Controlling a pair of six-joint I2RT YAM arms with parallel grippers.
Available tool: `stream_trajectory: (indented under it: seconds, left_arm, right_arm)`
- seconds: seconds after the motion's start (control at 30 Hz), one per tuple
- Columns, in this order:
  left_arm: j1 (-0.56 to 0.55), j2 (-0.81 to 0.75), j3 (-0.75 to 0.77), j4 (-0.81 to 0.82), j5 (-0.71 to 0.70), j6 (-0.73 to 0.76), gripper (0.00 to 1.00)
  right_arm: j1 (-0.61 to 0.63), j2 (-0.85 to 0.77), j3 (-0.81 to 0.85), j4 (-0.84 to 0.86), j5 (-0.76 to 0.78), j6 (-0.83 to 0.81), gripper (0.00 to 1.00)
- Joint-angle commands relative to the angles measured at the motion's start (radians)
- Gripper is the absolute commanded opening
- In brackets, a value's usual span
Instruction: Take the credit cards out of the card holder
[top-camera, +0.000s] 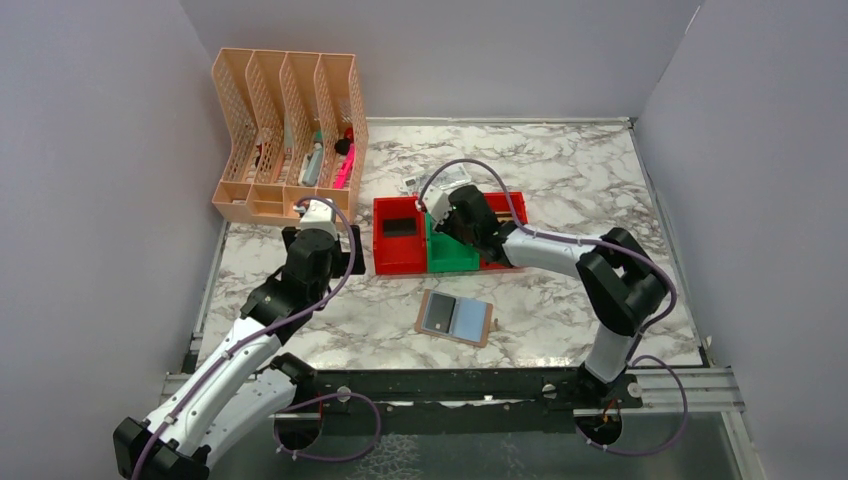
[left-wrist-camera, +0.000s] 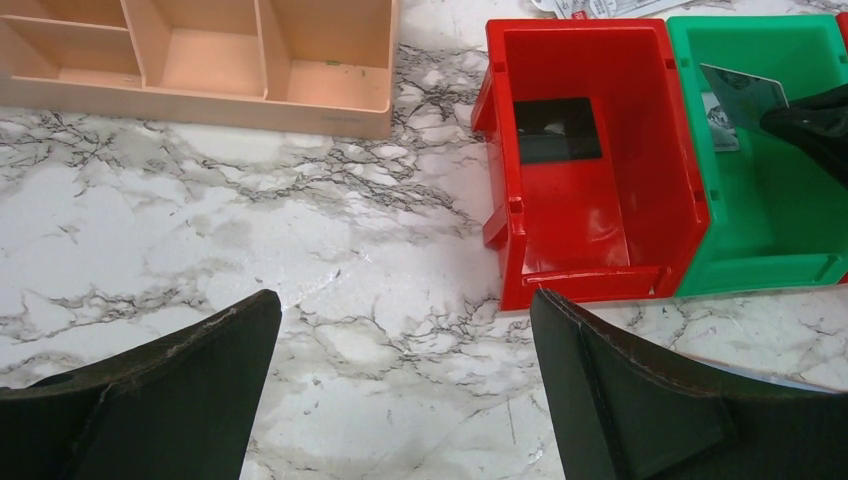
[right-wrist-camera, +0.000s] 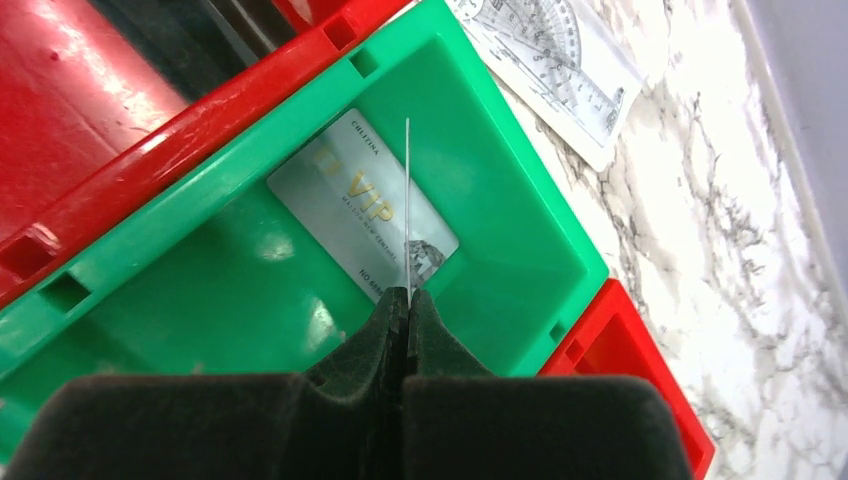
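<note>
The card holder (top-camera: 455, 318) lies open on the marble near the front; a dark card (top-camera: 437, 314) shows on its left panel. My right gripper (right-wrist-camera: 407, 292) is shut on a thin credit card (right-wrist-camera: 407, 200), held edge-on over the green bin (right-wrist-camera: 200, 280). From the left wrist this held card (left-wrist-camera: 745, 95) shows tilted above the bin. A silver VIP card (right-wrist-camera: 350, 200) lies flat on the green bin's floor. A dark card (left-wrist-camera: 557, 130) rests in the red bin (left-wrist-camera: 600, 270). My left gripper (left-wrist-camera: 405, 310) hangs open over bare marble left of the red bin, holding nothing.
A peach desk organiser (top-camera: 290, 130) stands at the back left, its low tray (left-wrist-camera: 200, 60) just beyond my left gripper. A clear protractor (right-wrist-camera: 560, 60) lies behind the bins. A second red bin (right-wrist-camera: 620, 370) adjoins the green one on the right. Grey walls enclose the table.
</note>
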Motion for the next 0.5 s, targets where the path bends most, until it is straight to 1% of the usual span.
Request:
stream_trajectory:
  seconds: [0.0, 0.07, 0.17, 0.33, 0.47]
  left_arm:
    - [0.013, -0.006, -0.001, 0.016, 0.029, 0.015, 0.99]
    - [0.015, -0.006, -0.002, 0.017, 0.031, 0.015, 0.99]
    - [0.019, -0.005, -0.003, 0.018, 0.031, 0.015, 0.99]
    - [0.028, -0.002, -0.002, 0.018, 0.035, 0.014, 0.99]
    - [0.033, 0.000, -0.002, 0.018, 0.039, 0.014, 0.99]
  right_arm:
    - [0.009, 0.044, 0.024, 0.111, 0.069, -0.146, 0.01]
    - [0.011, 0.052, 0.010, 0.143, 0.064, -0.187, 0.03]
    - [0.011, 0.063, -0.009, 0.196, 0.036, -0.204, 0.05]
    - [0.012, 0.097, 0.009, 0.171, -0.001, -0.216, 0.09]
    - [0.012, 0.124, 0.019, 0.157, 0.012, -0.238, 0.09]
